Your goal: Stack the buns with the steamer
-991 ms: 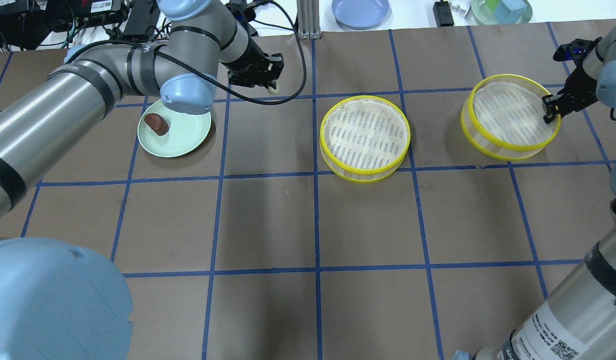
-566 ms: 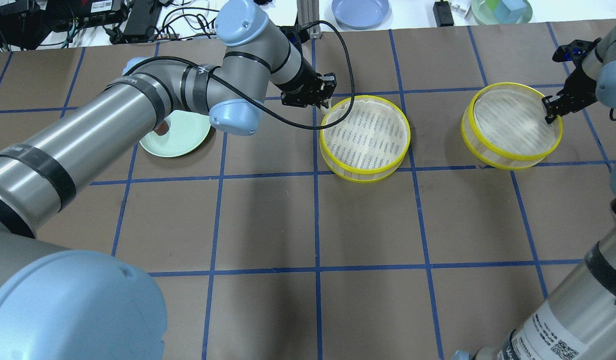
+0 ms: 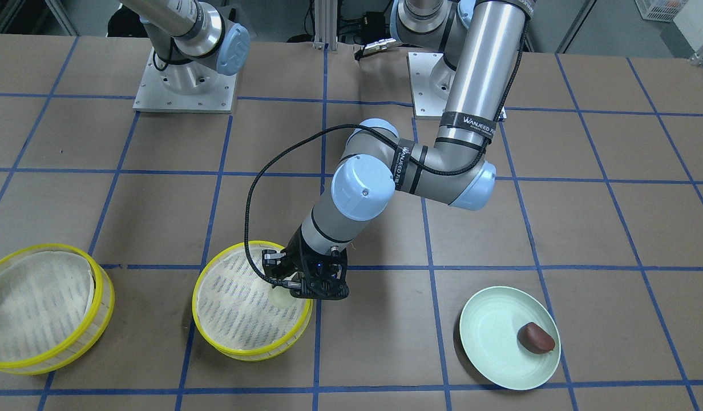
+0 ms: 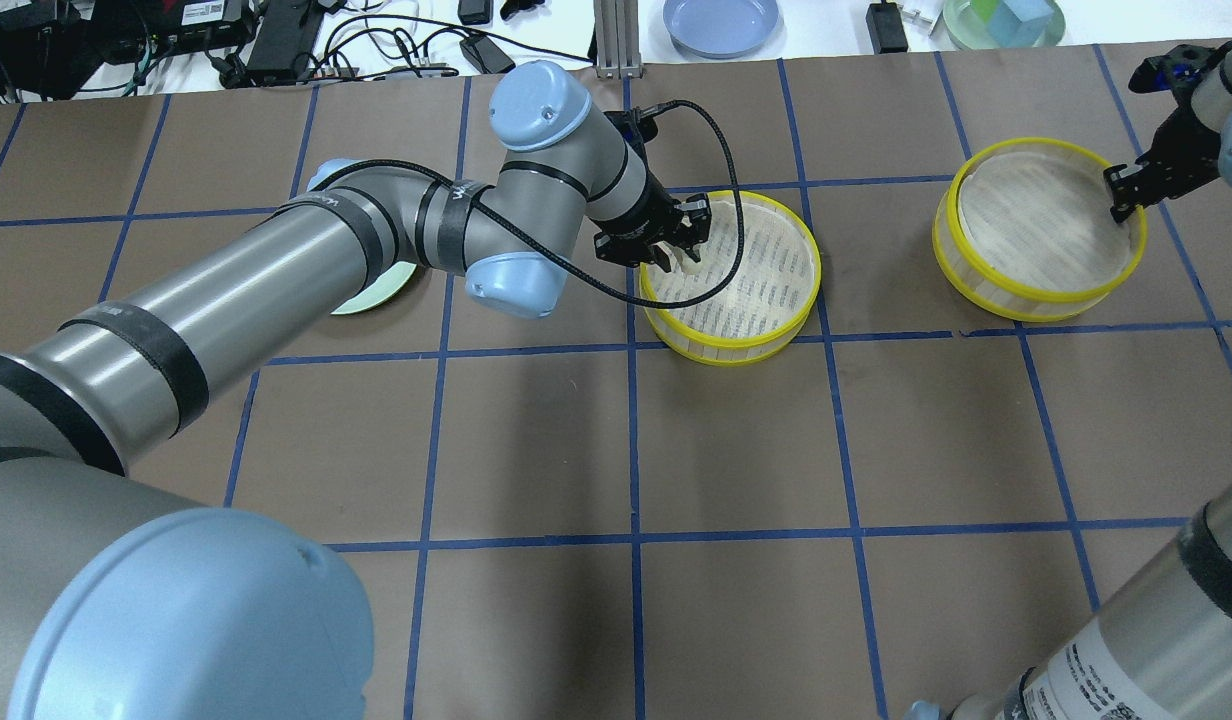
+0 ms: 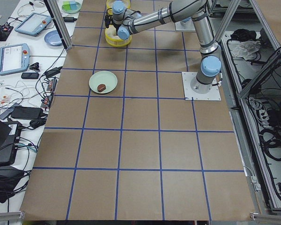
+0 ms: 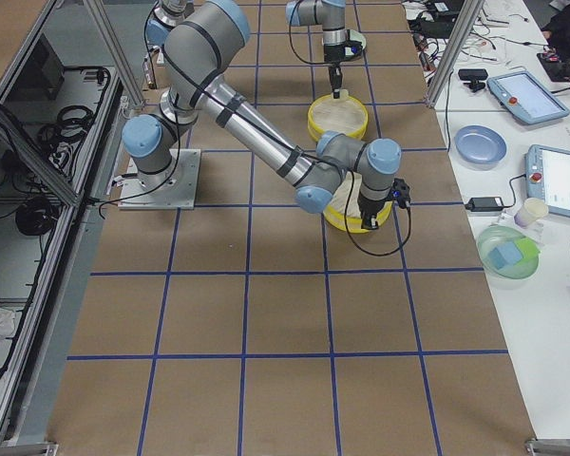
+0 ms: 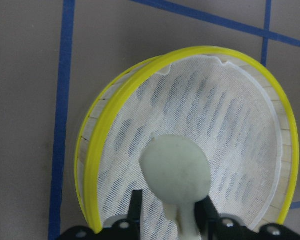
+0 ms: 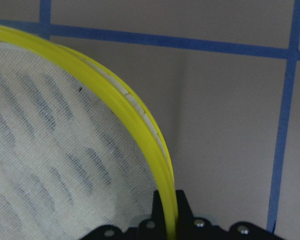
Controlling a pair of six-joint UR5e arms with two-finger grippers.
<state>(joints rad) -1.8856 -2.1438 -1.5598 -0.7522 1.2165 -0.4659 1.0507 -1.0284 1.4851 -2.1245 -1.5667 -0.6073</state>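
- Left gripper [image 4: 679,252] releasing cream-white bun [image 7: 175,172], low over mid-bench steamer tier [image 4: 721,352].
- Right gripper [image 4: 1122,200] pinches second tier [image 4: 1026,305] by its rim, far-right corner.
- Brown bun [image 3: 536,337] on green plate [image 3: 491,325].

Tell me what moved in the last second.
The left gripper carried the cream bun from near the plate to above the centre steamer. The right gripper, holding the other steamer by its rim, lifted it slightly. The brown bun, plate and centre steamer stayed put.

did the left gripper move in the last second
Yes. In the overhead view the left gripper went right, from near the plate to over the middle steamer, holding the cream bun.
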